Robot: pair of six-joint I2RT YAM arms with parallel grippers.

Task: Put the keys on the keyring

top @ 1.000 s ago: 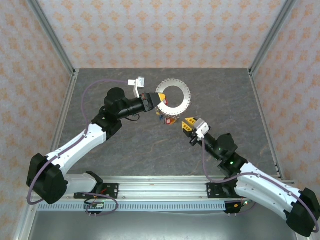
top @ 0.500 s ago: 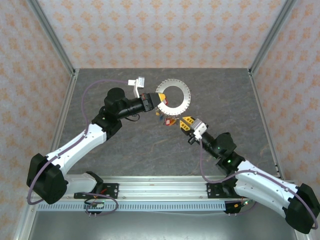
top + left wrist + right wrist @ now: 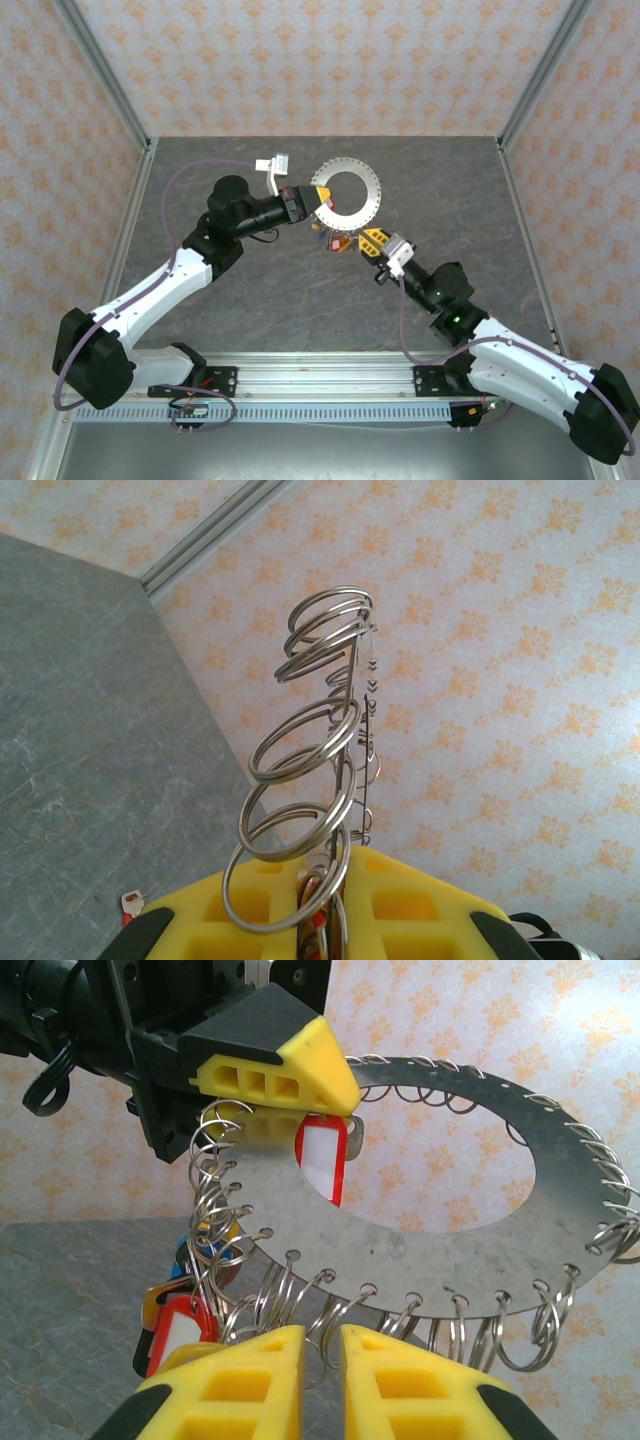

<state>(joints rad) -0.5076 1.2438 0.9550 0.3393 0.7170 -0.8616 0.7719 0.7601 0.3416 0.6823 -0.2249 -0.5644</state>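
Note:
The keyring (image 3: 373, 203), a flat grey disc with a wide hole and wire split rings round its rim, is held up off the table. My left gripper (image 3: 311, 208) is shut on its left rim; in the left wrist view the keyring (image 3: 361, 730) stands edge-on between the yellow fingers (image 3: 420, 905). Keys with red, blue and yellow tags (image 3: 331, 238) hang below the grip. My right gripper (image 3: 371, 243) is just under the keyring (image 3: 450, 1250), its fingers (image 3: 400, 1380) a narrow gap apart, wire loops right at the tips. A red-tagged key (image 3: 172, 1328) hangs left of them.
Another red tag (image 3: 322, 1155) shows through the keyring's hole beside the left gripper's yellow fingertip (image 3: 300, 1055). One red-tagged key (image 3: 128, 904) hangs over the grey tabletop (image 3: 250, 290). Metal frame posts (image 3: 105, 80) and patterned walls enclose the table.
My right gripper has moved up and left, closer under the keyring's lower rim. The left gripper and keyring have stayed still.

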